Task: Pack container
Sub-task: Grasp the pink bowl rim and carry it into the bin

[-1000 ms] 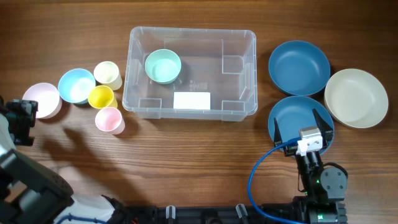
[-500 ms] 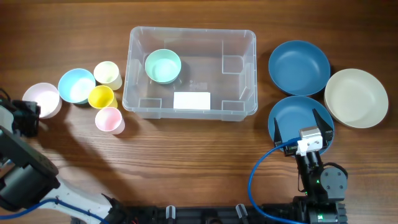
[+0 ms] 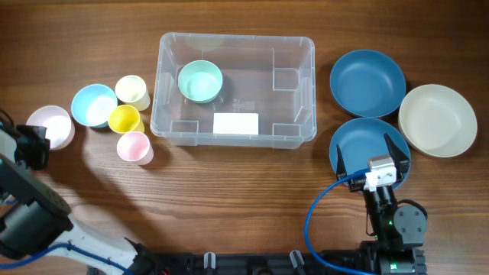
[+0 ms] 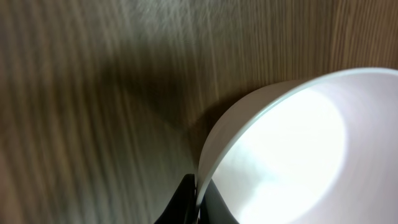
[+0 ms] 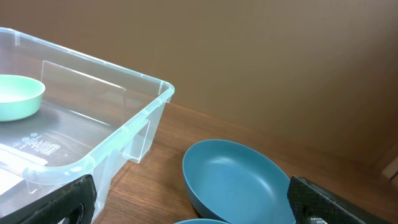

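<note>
Centre of counter (image 3: 229, 191), well right of your left gripper (image 3: 38, 145) pinching the pink bowl (image 3: 52, 122) rim: container (image 3: 252, 84), mouth up, long axis left-right. Right gripper (image 3: 368, 149) spread wide.

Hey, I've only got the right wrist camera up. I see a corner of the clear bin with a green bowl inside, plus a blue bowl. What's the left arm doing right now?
Observer: The left gripper is shut on the rim of the pale pink bowl, at the far left of the table.
Operator: Anything else waiting over there?
Observer: A light blue bowl, a cream cup, a yellow cup and a pink cup stand left of the container.
Operator: And on my side, past what I see?
Observer: A cream bowl sits right of the far blue bowl and the near blue bowl.
</note>
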You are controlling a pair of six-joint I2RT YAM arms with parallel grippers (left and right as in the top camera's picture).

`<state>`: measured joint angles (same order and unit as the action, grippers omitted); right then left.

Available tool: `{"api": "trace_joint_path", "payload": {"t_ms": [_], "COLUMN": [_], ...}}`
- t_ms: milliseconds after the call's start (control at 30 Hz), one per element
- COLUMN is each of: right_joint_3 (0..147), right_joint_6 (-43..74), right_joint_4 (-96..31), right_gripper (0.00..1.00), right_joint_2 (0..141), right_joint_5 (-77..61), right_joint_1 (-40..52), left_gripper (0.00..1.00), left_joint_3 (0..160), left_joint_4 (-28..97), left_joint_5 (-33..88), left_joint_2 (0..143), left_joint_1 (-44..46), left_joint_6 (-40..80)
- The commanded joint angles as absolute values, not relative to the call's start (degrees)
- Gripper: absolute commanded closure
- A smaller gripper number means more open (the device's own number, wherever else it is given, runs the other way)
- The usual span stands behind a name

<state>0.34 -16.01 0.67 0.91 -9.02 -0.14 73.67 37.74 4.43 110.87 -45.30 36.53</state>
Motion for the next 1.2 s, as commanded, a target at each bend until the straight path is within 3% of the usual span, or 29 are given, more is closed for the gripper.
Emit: {"api": "trace_joint_path", "payload": {"t_ms": [0, 167, 333, 467, 567, 667, 833, 1167], "right_joint_3": [0.3, 0.3, 0.3, 0.3, 0.3, 0.3, 0.3, 0.3], "right_joint_6": [-16.47, -16.49, -16.47, -16.49, -16.49, -16.49, -16.49, -16.49], "right_joint_4": [0.8, 0.8, 0.8, 0.8, 0.8, 0.8, 0.8, 0.8], "right_gripper": [0.0, 0.0, 0.0, 0.0, 0.0, 0.0, 0.0, 0.0], "right_joint_2": [0.93, 0.93, 0.93, 0.93, 0.93, 0.93, 0.93, 0.93], "right_joint_5": [-9.98, -9.98, -9.98, -9.98, -9.98, -9.98, -9.98, -9.98], "right_joint_1": [0.14, 0.14, 0.14, 0.14, 0.14, 0.14, 0.14, 0.14], "left_gripper": [0.96, 0.96, 0.96, 0.96, 0.96, 0.96, 0.96, 0.9], "left_joint_3": [76.93, 77.14, 77.17, 77.17, 77.14, 77.14, 77.14, 77.14], "left_joint_4": [40.58, 39.7, 36.6, 33.34, 33.74, 33.34, 32.93, 32.97], "left_joint_5": [5.19, 13.87, 16.23, 12.16, -0.16, -8.95, -19.62, -16.95], "left_joint_2": [100.55, 84.25, 72.05, 68.58, 71.66, 77.87, 87.92, 100.33], "left_joint_1": [-45.91, -43.68, -31.97, -13.02, 3.2, 13.43, 19.03, 15.46], "left_joint_6": [36.49, 36.47, 34.59, 28.53, 24.82, 21.37, 21.19, 23.11]}}
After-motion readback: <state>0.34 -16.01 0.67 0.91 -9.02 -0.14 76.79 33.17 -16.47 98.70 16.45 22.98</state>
